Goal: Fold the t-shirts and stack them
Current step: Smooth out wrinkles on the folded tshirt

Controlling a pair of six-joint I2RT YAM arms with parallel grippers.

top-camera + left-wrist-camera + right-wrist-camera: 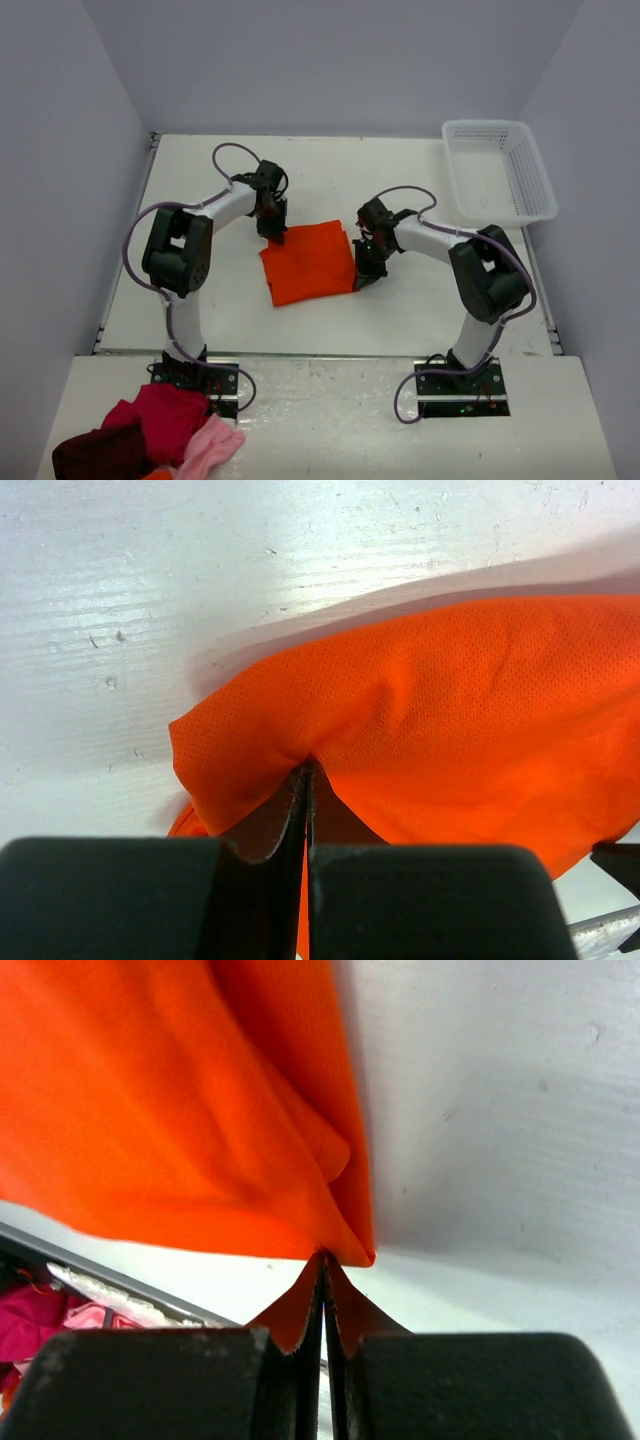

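Note:
One bright orange t-shirt (pixel 310 262) lies folded into a rough rectangle in the middle of the white table. My left gripper (pixel 272 236) is at its far left corner. In the left wrist view that gripper (pixel 308 766) is shut, and the mesh cloth (pixel 450 710) puckers where the tips pinch it. My right gripper (pixel 362 276) is at the shirt's near right corner. In the right wrist view it (pixel 323 1257) is also shut, gripping the very corner of the layered orange cloth (pixel 170 1110).
A white mesh basket (pixel 497 170) stands at the back right of the table. A heap of red, maroon and pink clothes (pixel 150 435) lies off the table's near edge beside the left arm's base. Grey walls close in the back and sides.

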